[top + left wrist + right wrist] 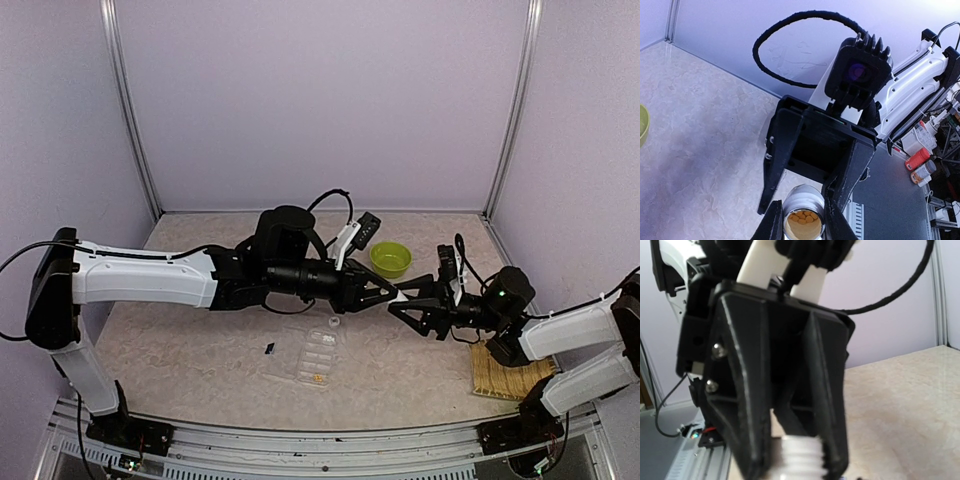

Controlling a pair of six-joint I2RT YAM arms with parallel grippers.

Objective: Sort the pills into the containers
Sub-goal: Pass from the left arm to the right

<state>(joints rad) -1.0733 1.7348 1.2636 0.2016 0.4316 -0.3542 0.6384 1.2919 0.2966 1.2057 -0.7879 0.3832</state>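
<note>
Over the marbled tabletop (200, 350), within lilac walls (320, 100), a bottle (802, 212) is gripped by the left pincer (802, 223); the right pincer's (398, 306) state cannot be told.

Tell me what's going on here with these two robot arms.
The two arms meet in mid-air above the table. The left gripper is clamped on a small white bottle. Its mouth is open, and yellowish-orange pills show inside. The right gripper faces it, with its fingers on either side of the same bottle, but it is unclear whether they grip it. The clear pill box lies on the table below.
</note>
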